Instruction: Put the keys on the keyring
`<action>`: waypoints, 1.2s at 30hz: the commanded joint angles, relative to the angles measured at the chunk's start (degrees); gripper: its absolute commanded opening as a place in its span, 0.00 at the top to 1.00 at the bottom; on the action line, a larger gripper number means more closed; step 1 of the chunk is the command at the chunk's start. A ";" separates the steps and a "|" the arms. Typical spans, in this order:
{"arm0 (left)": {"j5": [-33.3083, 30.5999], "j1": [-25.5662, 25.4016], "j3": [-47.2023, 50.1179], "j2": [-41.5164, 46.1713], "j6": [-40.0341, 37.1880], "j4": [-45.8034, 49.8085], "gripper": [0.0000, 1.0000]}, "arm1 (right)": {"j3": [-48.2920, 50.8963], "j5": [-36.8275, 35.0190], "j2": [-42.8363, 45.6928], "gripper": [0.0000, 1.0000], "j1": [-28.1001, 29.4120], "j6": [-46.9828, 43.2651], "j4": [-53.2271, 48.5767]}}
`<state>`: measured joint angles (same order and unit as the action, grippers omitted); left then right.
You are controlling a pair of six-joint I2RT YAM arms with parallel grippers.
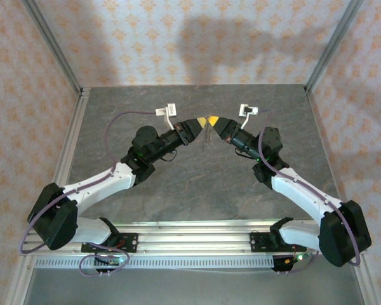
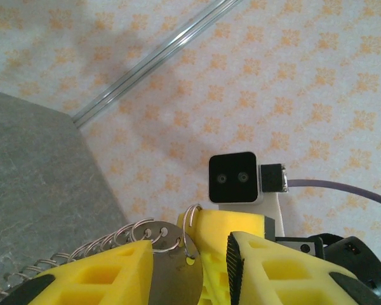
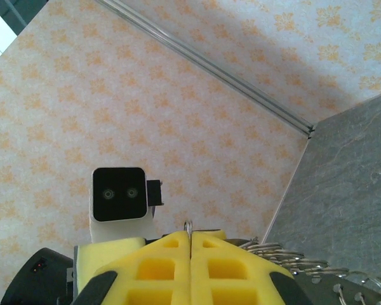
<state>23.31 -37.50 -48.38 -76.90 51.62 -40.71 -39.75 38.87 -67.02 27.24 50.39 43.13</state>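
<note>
Jaws on the right gripper (image 3: pixel 190 238): pressed flat together, yellow fingers (image 3: pixel 152 270) meeting with no gap. Pinching the keyring (image 3: pixel 292 257) by a thin wire loop that pokes up out of the seam at the very tips. Remainder of the keyring trailing to the lower right in the right wrist view as a row of small wire coils, just beside the closed fingers, with the grey surface (image 3: pixel 349 184) behind.

Jaws on the left gripper (image 2: pixel 189 244): standing partly apart. Between them, a flat round metal disc (image 2: pixel 174 276) with small holes near its rim, hung on the keyring and lying against the inner face of the left-hand finger (image 2: pixel 95 276). Wire coils running from the disc's top edge leftward over that finger. A small ring rising just above the disc, touching the right gripper's yellow tip, which sits in the gap beside the other finger. Cannot tell whether the disc is clamped or only resting there.

Seen from above: both grippers meeting tip to tip over the far middle of the surface, raised clear of it, a thin strand hanging straight down from the meeting point.
</note>
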 commanded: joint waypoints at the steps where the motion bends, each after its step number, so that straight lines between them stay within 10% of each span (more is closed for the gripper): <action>1: -0.55 -0.56 -2.12 -0.64 -0.17 -3.15 0.64 | -0.21 0.23 -0.41 1.00 0.27 0.80 5.20; 36: -3.01 -1.31 -2.51 1.50 -2.71 -0.15 0.65 | 0.61 -0.02 0.22 1.00 0.28 0.23 4.11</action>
<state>19.25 -38.17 -48.71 -75.18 49.45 -38.63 -39.53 38.87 -67.57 27.24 50.98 43.79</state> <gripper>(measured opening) 0.348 0.046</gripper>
